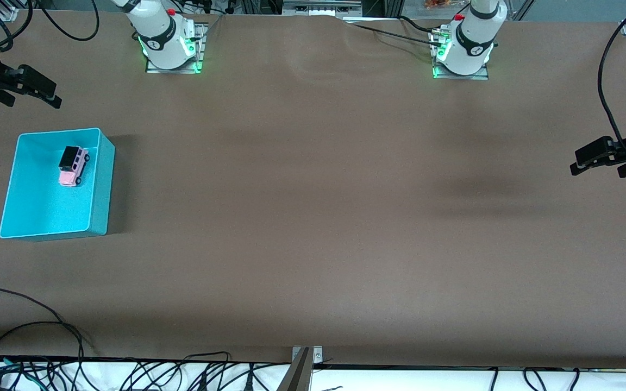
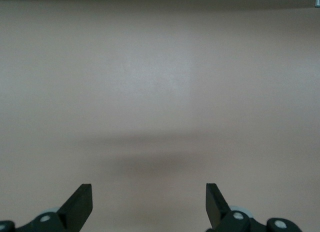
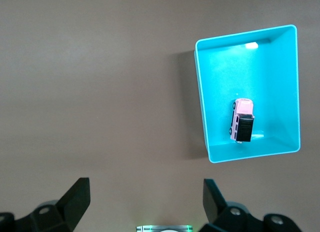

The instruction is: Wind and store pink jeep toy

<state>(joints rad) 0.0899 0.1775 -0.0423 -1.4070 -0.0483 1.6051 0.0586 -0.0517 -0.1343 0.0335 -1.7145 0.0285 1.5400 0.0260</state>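
pink jeep toy (image 1: 73, 165) already on its wheels in turquoise bin (image 1: 101, 184), about 9 o'clock on table. right gripper (image 1: 38, 92) and left gripper (image 1: 598, 160) both wide open, empty, parked at table ends. looks stored; keep clear.

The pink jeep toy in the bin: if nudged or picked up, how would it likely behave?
The pink jeep toy stands on its small wheels in the turquoise bin, so a nudge would probably roll it, not tip it. It looks rigid and light, given how tiny it is. Its smooth body might slip in a hand.
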